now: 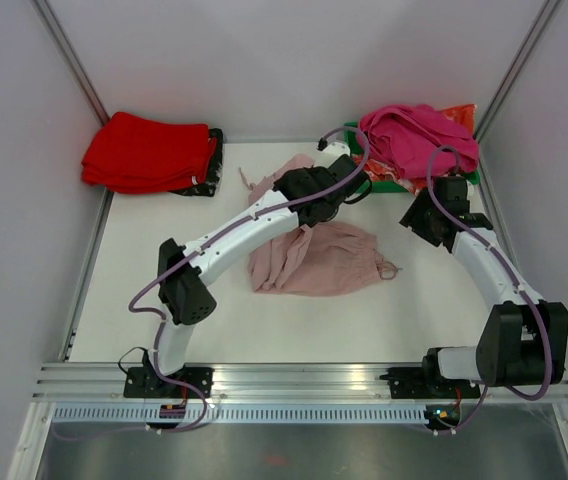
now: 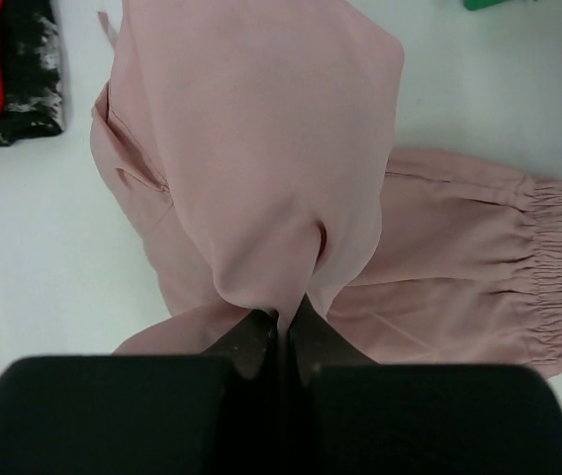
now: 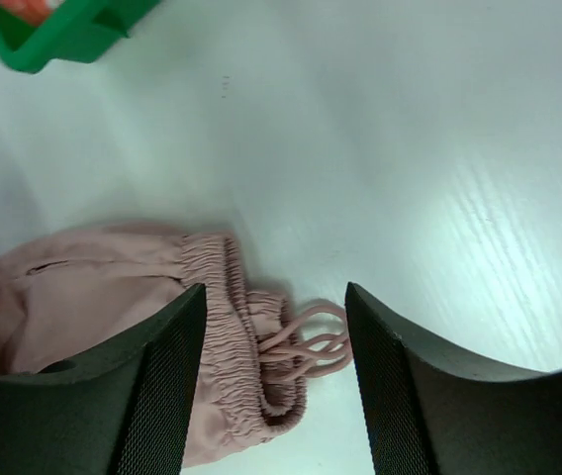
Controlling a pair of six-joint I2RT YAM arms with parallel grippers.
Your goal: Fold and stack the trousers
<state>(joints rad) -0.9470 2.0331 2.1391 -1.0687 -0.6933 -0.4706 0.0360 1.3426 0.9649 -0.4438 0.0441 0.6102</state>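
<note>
The pale pink trousers (image 1: 314,258) lie in the middle of the white table, partly folded, with the elastic waistband (image 3: 224,327) and looped drawstring cords (image 3: 313,341) at their right end. My left gripper (image 2: 283,332) is shut on a bunch of the trouser fabric (image 2: 261,168) and holds a leg lifted above the rest; it shows at the back middle in the top view (image 1: 316,186). My right gripper (image 3: 273,346) is open and empty, hovering over the waistband and cords; it is right of the trousers in the top view (image 1: 419,218).
A stack of red folded garments (image 1: 147,152) on a dark patterned cloth (image 2: 26,74) sits at the back left. A green tray (image 1: 404,180) holding a bright magenta garment (image 1: 419,138) stands at the back right. White walls enclose the table.
</note>
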